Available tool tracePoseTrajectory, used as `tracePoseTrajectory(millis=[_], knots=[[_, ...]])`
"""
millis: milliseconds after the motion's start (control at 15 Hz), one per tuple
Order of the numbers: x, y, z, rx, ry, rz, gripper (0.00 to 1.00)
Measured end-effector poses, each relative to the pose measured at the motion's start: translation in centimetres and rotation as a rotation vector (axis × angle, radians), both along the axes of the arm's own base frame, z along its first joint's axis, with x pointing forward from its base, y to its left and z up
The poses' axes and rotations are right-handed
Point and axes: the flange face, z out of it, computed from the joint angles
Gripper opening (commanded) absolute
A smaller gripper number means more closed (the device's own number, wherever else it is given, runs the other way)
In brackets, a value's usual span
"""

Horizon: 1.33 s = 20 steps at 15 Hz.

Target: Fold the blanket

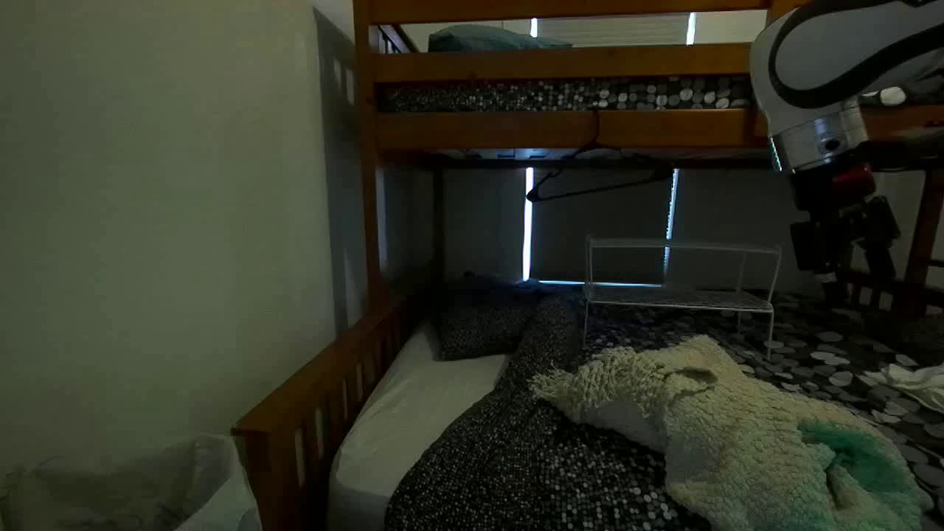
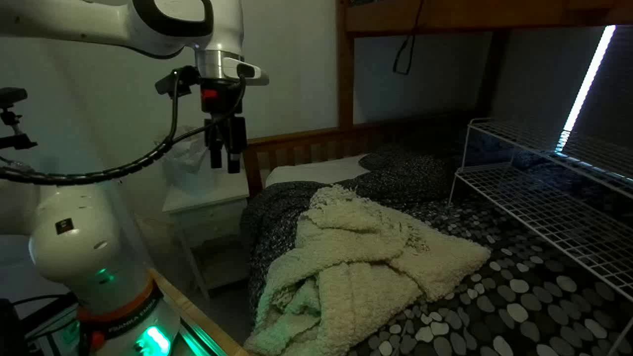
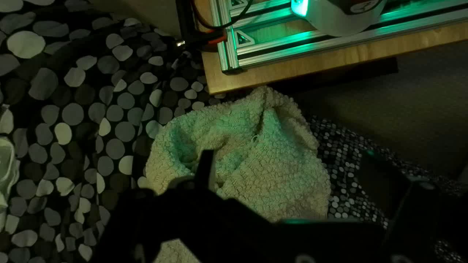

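Note:
The blanket is a cream, fluffy throw lying bunched and wrinkled on the bed, in both exterior views (image 1: pixel 737 428) (image 2: pixel 356 247). Green light from the robot base tints its near end. In the wrist view the blanket (image 3: pixel 278 175) lies below the gripper, partly hidden by the dark fingers. My gripper (image 2: pixel 225 160) points down, well above bed height and apart from the blanket. Its fingers are spread with nothing between them, as an exterior view (image 1: pixel 854 258) and the wrist view (image 3: pixel 292 157) also show.
A white wire shelf (image 2: pixel 534 200) stands on the bed beyond the blanket. A black hanger (image 1: pixel 605 190) hangs from the upper bunk rail (image 1: pixel 487 131). A white nightstand (image 2: pixel 207 202) stands beside the bed. The robot's wooden table (image 3: pixel 256 80) borders the bed.

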Motion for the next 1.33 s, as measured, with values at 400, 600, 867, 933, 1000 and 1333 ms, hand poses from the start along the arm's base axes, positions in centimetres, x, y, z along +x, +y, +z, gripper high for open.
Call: tracePoseTrajectory(millis=[400, 600, 867, 933, 1000, 1333], knots=[[0.00, 0.00, 0.02, 0.000, -0.001, 0.000, 1.00], [0.01, 0.00, 0.03, 0.000, -0.001, 0.000, 1.00], [0.01, 0.00, 0.03, 0.000, -0.001, 0.000, 1.00], [0.01, 0.00, 0.03, 0.000, -0.001, 0.000, 1.00], [0.01, 0.00, 0.03, 0.000, -0.001, 0.000, 1.00], [0.12, -0.07, -0.25, -0.007, -0.010, -0.014, 1.00]])
